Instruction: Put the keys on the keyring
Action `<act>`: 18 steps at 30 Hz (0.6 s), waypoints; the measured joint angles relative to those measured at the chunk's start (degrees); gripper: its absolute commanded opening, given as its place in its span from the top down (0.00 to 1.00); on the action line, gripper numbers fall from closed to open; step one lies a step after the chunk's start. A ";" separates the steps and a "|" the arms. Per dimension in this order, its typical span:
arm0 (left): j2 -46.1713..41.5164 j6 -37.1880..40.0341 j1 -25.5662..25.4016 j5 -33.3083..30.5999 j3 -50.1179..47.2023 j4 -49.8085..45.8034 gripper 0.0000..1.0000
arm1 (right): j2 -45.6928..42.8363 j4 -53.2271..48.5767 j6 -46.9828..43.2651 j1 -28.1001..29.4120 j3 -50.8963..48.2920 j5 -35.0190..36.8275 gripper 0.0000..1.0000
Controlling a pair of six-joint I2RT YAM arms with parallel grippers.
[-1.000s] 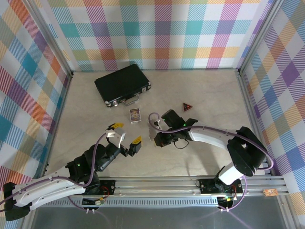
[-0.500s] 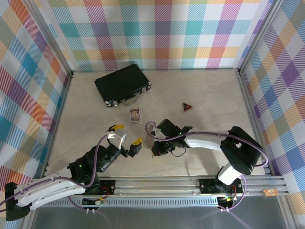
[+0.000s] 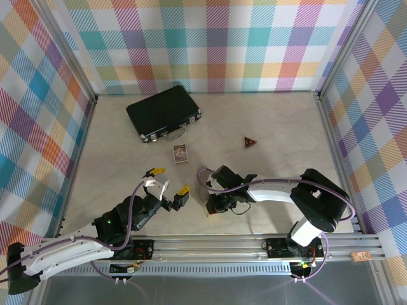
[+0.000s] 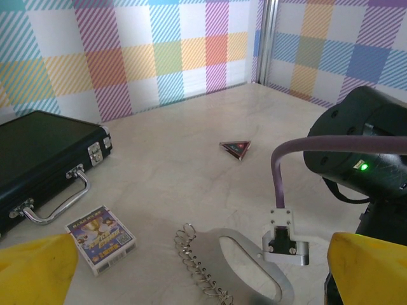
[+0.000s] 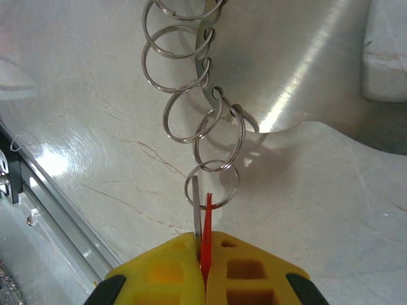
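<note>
A: Top view first. What could go wrong?
B: The right gripper [image 3: 213, 204] is low on the table [image 3: 280, 127], front middle. The left gripper [image 3: 169, 180] is near it but apart, spread as wide as it goes and empty. My guess is that nothing pins the keyring, so a push from the key could just shove it along. The key and ring are too small to make out here.

A: Left wrist?
B: The keyring [image 4: 254, 270] lies flat on the table. It sits in the gap ahead of the left gripper [image 4: 200, 276] and touches neither yellow finger [image 4: 35, 267]. A row of small rings [image 4: 197, 260] runs along its left edge, and the right arm [image 4: 362, 146] hangs over its right end. The case [image 4: 38, 159] and card box [image 4: 102, 238] are well apart, so no trouble there. The risk I see is that flat rings hug the table and leave little room for a blade to slip under.

A: Right wrist?
B: The right gripper [image 5: 203, 264] is fully closed. It pinches the key [image 5: 196, 210] edge-on, with the red tag [image 5: 207, 222] beside the blade. The blade tip meets the rim of the end ring [image 5: 238, 184] on the keyring [image 5: 305, 63]. I can't tell if it's through. Likely failures are the tip riding over the wire and skidding past, or the thin key twisting in the pinch. The loose ring could also swing aside.
</note>
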 measured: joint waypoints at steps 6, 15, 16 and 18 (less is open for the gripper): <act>2.05 0.20 0.00 0.04 0.00 1.51 0.00 | -0.11 1.62 1.07 0.00 -0.92 -0.44 0.90; 4.17 0.81 0.00 0.09 0.00 2.89 0.00 | -2.78 4.74 3.04 0.37 -5.27 -1.33 0.74; 4.44 0.98 0.00 0.13 0.00 3.15 0.00 | -3.54 4.72 3.17 0.37 -5.86 -1.29 0.73; 4.74 1.31 0.00 0.28 0.00 3.45 0.00 | -5.53 4.28 3.41 0.37 -6.84 -1.05 0.71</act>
